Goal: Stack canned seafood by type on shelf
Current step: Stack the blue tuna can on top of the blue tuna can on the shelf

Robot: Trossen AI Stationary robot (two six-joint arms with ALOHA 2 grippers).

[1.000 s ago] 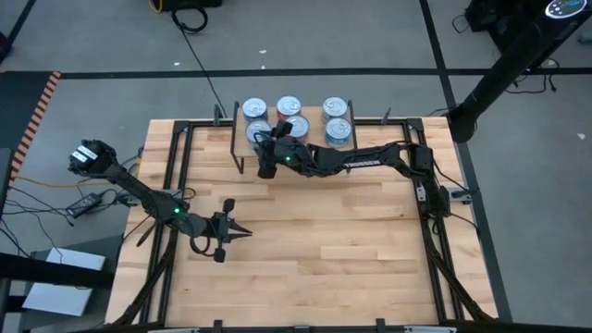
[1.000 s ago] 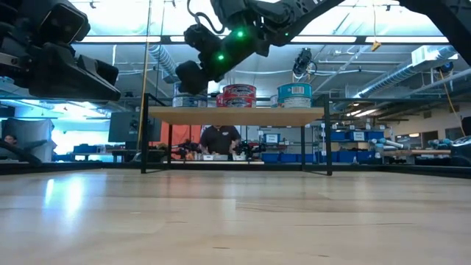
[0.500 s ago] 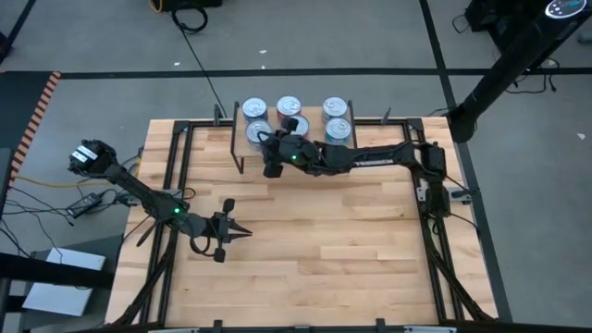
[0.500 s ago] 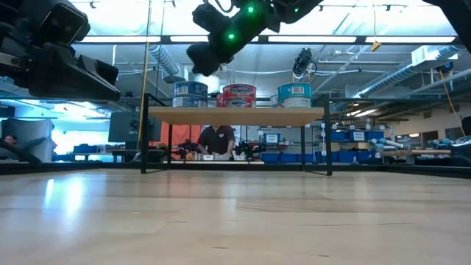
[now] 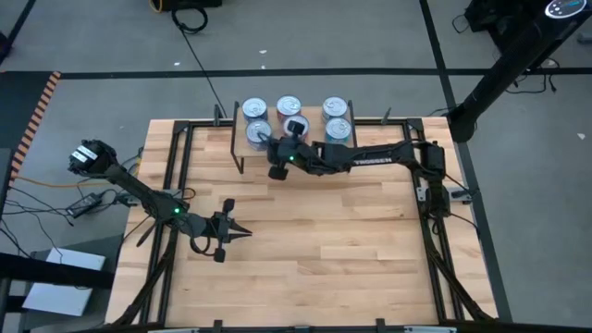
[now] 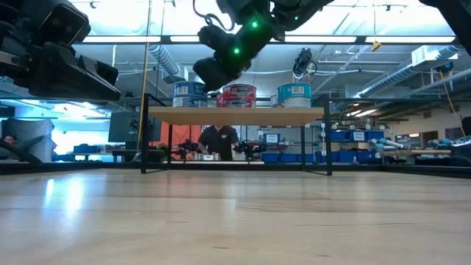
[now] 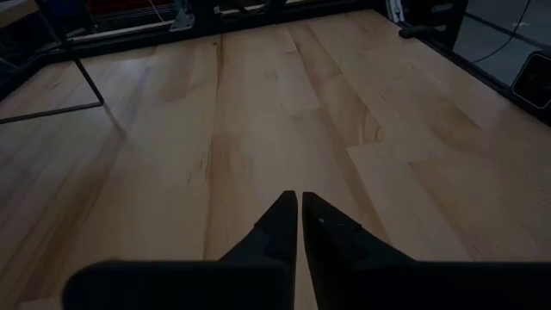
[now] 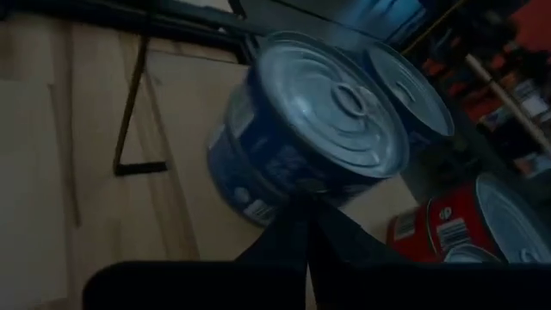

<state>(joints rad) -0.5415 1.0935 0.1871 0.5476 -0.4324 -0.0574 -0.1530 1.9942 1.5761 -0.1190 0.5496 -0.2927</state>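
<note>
tins: silver ribbed tops, blue (image 8: 284, 146), red (image 8: 448, 220) and teal (image 6: 294, 94) side labels | shelf (image 6: 235, 115): light wood plank, black legs | surface (image 5: 314, 231): pale wood slats | arms: dark, green lights

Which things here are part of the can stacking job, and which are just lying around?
Part of the job:
- blue tins
- red tins
- teal tins
- shelf
- right gripper, shut, empty, over the shelf
- left gripper, shut, waiting

Just around:
- black cable on the floor
- person behind the table
</note>
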